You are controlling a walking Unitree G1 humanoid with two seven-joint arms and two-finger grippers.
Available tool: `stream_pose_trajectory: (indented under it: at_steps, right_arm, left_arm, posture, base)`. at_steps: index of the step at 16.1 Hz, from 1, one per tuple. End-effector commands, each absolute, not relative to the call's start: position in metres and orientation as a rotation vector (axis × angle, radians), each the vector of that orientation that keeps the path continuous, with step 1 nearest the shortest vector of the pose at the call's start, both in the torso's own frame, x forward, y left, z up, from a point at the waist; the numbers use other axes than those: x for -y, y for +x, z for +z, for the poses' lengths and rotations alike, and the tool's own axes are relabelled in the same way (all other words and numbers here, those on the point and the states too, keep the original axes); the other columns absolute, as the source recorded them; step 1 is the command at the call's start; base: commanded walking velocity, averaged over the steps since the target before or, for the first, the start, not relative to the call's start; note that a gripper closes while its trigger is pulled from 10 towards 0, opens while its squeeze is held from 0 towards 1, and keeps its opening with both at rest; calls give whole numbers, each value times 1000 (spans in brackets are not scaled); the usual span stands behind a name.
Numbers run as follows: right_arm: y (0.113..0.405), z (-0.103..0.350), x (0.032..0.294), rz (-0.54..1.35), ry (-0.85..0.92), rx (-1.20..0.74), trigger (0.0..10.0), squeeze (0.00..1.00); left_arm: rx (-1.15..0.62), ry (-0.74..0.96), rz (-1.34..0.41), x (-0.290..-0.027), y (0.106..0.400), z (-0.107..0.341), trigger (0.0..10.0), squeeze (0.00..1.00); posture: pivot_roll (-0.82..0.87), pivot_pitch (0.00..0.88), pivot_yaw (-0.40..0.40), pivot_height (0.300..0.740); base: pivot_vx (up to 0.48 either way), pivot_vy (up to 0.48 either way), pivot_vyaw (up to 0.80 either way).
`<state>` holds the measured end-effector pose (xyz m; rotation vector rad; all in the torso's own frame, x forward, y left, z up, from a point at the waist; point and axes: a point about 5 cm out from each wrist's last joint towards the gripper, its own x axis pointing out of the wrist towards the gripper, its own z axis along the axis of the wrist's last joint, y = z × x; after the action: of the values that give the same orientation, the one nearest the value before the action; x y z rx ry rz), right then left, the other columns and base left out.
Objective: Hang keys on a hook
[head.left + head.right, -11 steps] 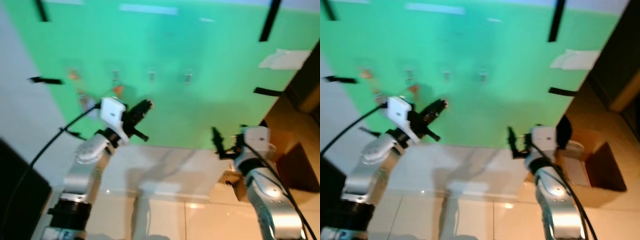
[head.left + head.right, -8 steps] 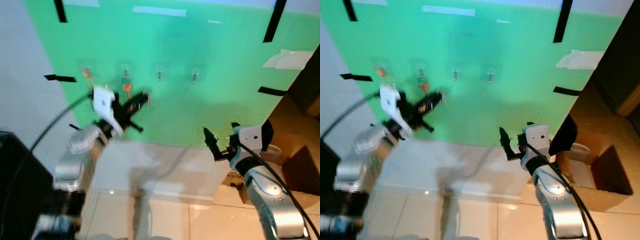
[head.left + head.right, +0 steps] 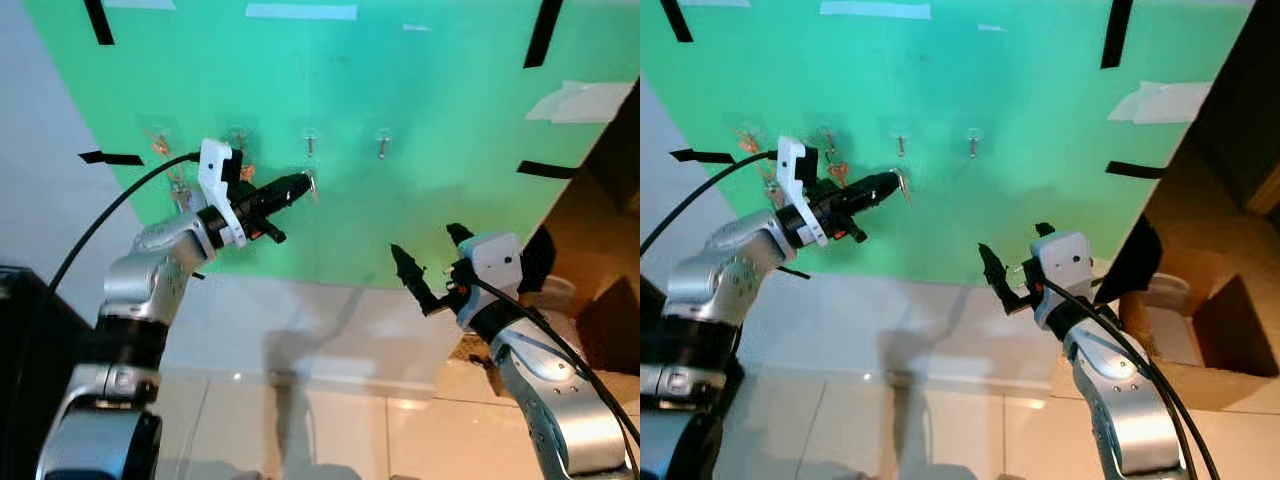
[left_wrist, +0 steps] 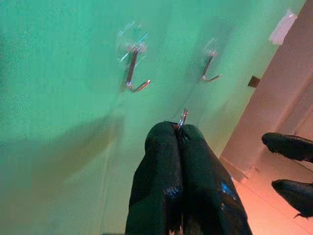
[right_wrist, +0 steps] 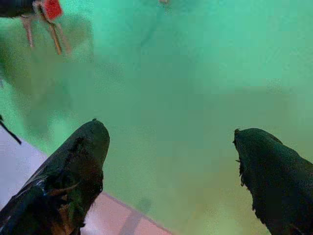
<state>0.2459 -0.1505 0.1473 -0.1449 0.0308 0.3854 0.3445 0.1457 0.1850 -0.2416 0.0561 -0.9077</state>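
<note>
Against the green board, the left claw is pinched shut on a key ring, its tip just below and beside the third hook, ring not on it. Keys hang from a hook further left. The right claw hangs lower, wide open, empty

Both eye views face a green board from above; wrist views look close along their fingers at it.
</note>
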Motion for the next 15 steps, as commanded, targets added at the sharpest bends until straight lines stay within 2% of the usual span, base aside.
stream_pose_trajectory:
  at_steps: [1, 6, 10, 15]
  right_arm:
    - [244, 151, 145, 414, -156, -25, 10000, 0]
    - [230, 151, 131, 524, -166, -54, 10000, 0]
    - [226, 159, 120, 622, -177, -12, 10000, 0]
    - [232, 177, 111, 657, -140, 82, 10000, 0]
  left_arm:
    - [-48, -265, -931, -147, 349, 194, 10000, 0]
    - [-58, -355, -961, -146, 354, 198, 10000, 0]
    - [3, -409, -846, -159, 368, 207, 10000, 0]
    - [14, -432, -815, -161, 373, 207, 10000, 0]
  posture:
    - [-165, 0, 80, 740]
    - [-167, 0, 87, 740]
    - [-164, 0, 78, 740]
    - [-166, 0, 78, 740]
  base:
    - [0, 0, 0]
    - [0, 0, 0]
    - [0, 0, 0]
    - [0, 0, 0]
